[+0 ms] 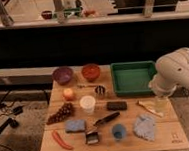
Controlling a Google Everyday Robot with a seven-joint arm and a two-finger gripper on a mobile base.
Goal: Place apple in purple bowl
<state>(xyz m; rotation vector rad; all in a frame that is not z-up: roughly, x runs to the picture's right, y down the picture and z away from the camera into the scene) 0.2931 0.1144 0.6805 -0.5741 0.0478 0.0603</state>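
Jaws hang far right, well apart from apple [68, 94] near purple bowl [62, 74]

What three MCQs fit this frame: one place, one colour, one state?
1. Where is the apple?
A) in the tray
B) on the table, in front of the purple bowl
C) in the gripper

2. Tray colour?
A) red
B) green
C) white

3. Purple bowl's state?
A) holds the apple
B) upside down
C) upright, empty

Key:
1B: the apple sits on the table just in front of the purple bowl, while the gripper hangs far off at the table's right side.
2B: the tray is plainly green.
3C: the bowl's open inside shows nothing in it.
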